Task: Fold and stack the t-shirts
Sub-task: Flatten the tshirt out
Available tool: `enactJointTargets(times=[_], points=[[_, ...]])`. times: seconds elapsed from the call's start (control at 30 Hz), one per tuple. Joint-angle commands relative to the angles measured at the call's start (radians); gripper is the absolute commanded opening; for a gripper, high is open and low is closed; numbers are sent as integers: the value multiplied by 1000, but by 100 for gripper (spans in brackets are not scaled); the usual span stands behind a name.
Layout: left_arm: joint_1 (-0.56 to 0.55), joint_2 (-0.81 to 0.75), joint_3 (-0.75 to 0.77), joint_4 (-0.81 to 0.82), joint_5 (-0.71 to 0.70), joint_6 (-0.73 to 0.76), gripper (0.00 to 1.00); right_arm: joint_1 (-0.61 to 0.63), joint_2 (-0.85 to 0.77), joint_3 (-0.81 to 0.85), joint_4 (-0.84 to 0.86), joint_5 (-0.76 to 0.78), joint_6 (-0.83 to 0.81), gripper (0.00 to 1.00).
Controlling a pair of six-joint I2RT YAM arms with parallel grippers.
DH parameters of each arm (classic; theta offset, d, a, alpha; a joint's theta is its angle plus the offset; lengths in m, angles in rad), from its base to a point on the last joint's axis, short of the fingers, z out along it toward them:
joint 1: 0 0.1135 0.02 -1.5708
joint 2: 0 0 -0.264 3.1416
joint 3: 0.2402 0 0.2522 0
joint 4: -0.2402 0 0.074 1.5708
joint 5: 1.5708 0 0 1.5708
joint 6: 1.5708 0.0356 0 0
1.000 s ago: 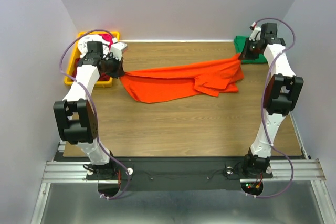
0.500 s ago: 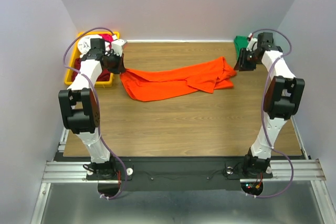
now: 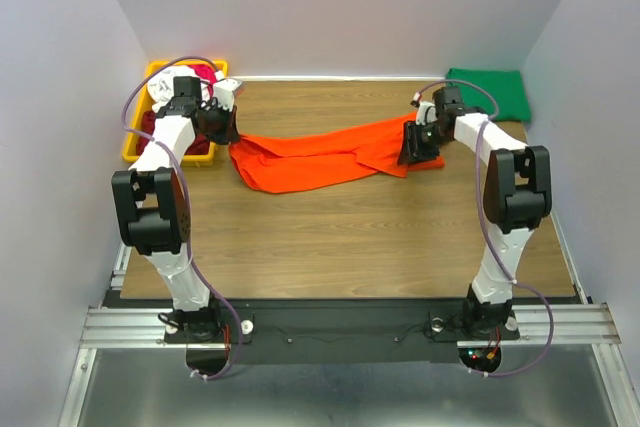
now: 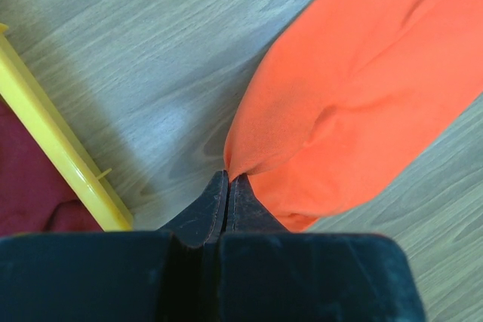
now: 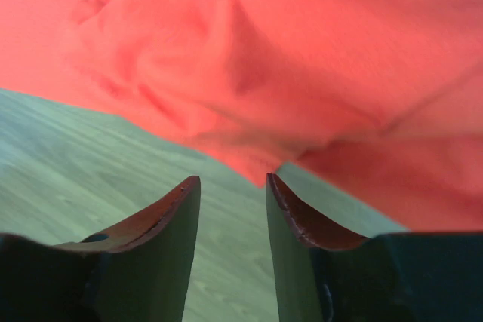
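Since a sec ago the bright orange cloth t-shirt (image 3: 320, 155) had slumped leftward, crumpled across the wooden table's (image 3: 350, 237) far half. The right gripper (image 5: 232, 182) had let go & come in over its right edge, jaws partly apart, holding nothing, poss. brushing cloth. The left gripper (image 4: 228, 179) was pinched tight on the shirt's left corner, beside a yellow plastic bin (image 4: 56, 141). A dark green cloth t-shirt (image 3: 490, 89) lay at the far-right corner.

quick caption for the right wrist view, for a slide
Right gripper open at the rumpled edge of the orange t-shirt, which lies on the wooden table.
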Motion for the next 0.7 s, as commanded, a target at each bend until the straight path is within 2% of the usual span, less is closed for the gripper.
enactJointTargets(times=[0.0, 0.47, 0.67], points=[[7, -32, -4, 3, 20, 14, 0, 19, 30, -10, 89, 30, 4, 47], [7, -20, 5, -3, 12, 32, 0, 51, 35, -122, 134, 147, 37, 48], [6, -15, 5, -3, 15, 29, 0, 54, 87, -107, 149, 23, 59, 44]])
